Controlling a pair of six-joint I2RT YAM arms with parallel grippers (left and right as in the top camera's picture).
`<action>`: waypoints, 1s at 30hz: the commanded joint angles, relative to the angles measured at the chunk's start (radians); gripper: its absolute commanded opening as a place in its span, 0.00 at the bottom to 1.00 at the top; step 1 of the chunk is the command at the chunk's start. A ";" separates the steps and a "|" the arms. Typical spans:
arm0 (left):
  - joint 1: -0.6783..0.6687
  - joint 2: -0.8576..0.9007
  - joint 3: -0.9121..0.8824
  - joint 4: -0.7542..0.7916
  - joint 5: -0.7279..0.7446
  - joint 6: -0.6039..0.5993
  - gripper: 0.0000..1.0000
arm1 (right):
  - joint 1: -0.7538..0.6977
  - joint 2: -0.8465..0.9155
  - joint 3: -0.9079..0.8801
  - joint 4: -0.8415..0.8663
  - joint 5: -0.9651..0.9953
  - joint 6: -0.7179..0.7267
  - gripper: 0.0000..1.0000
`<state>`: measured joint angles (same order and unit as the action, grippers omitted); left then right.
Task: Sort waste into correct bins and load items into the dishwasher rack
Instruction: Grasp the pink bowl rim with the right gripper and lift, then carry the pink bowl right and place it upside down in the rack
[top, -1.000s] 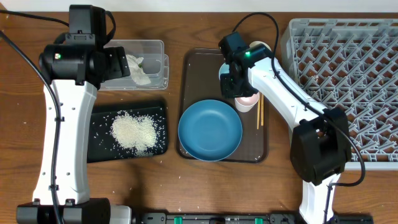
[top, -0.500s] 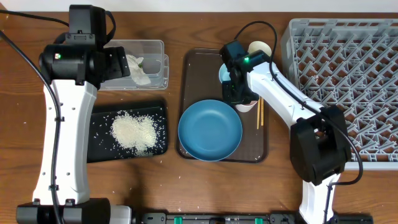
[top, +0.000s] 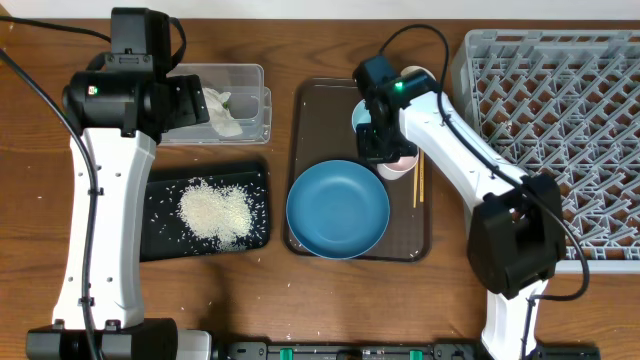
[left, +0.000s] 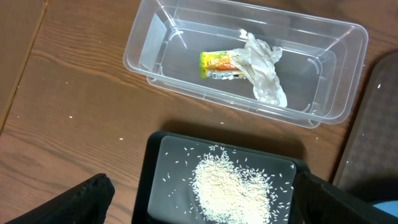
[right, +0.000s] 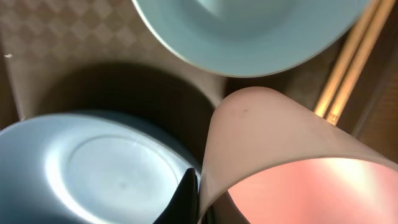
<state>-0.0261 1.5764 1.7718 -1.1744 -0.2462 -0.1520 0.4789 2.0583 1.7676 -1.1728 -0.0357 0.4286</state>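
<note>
My right gripper (top: 385, 150) is shut on the rim of the pink cup (top: 398, 166), which stands on the brown tray beside the wide dark-blue bowl (top: 338, 210). In the right wrist view a dark finger (right: 186, 194) presses the outside of the pink cup's wall (right: 273, 137). The small light-blue bowl (top: 362, 117), white cup (top: 420, 77) and chopsticks (top: 418, 180) lie close by. My left gripper (left: 202, 190) hangs open above the clear tub. The clear tub (left: 149, 37) holds the napkin (left: 261, 68) and wrapper (left: 217, 64).
The grey dishwasher rack (top: 550, 130) fills the right side of the table, its left wall just past the white cup. The brown serving tray (top: 308, 110) sits mid-table between the bins and the rack. A few rice grains lie on the wood near the black tray.
My right gripper has closed onto the pink cup's rim and shifted slightly over it. The left arm has not moved.
</note>
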 joint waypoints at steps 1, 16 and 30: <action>0.004 -0.007 -0.001 -0.003 -0.009 0.010 0.96 | -0.004 -0.092 0.082 -0.034 -0.006 0.003 0.01; 0.004 -0.007 -0.001 -0.003 -0.009 0.010 0.96 | -0.460 -0.423 0.175 -0.064 0.005 -0.192 0.01; 0.004 -0.007 -0.001 -0.003 -0.009 0.010 0.96 | -0.905 -0.387 0.034 0.110 -0.653 -0.497 0.01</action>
<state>-0.0261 1.5764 1.7718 -1.1744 -0.2462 -0.1520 -0.3840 1.6432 1.8503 -1.0924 -0.4892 0.0006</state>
